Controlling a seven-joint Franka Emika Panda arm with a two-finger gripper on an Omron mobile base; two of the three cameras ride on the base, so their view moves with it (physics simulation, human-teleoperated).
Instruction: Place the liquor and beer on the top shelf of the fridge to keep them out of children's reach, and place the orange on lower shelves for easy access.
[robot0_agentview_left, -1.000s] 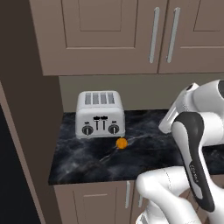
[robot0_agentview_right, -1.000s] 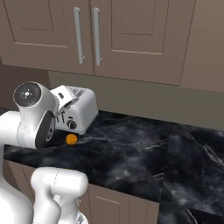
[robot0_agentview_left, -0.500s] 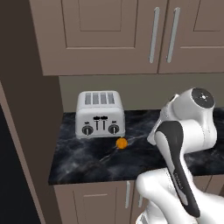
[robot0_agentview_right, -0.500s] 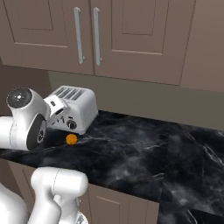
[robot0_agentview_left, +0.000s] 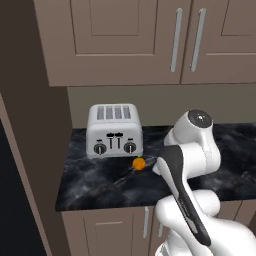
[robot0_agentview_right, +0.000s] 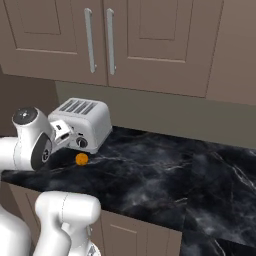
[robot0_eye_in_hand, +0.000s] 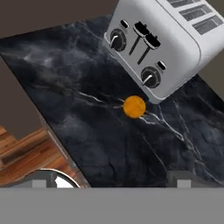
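Open gripper poised above the small plain orange ball

At the bottom of the hand view the gripper (robot0_eye_in_hand: 111, 179) shows two dark finger tips set wide apart with nothing between them, cut off by the lower edge; beyond, near frame centre, the orange (robot0_eye_in_hand: 134, 106) sits on the black marble counter (robot0_eye_in_hand: 87, 113), just beside the silver four-slot toaster (robot0_eye_in_hand: 166, 43) in the upper right, probably the next pick for the lower shelves. In the left base view the white arm (robot0_agentview_left: 192, 150) hides the hand

orange (robot0_agentview_left: 139, 163) on counter (robot0_agentview_left: 100, 185) | just before toaster (robot0_agentview_left: 114, 131) | cabinets (robot0_agentview_left: 125, 40) above
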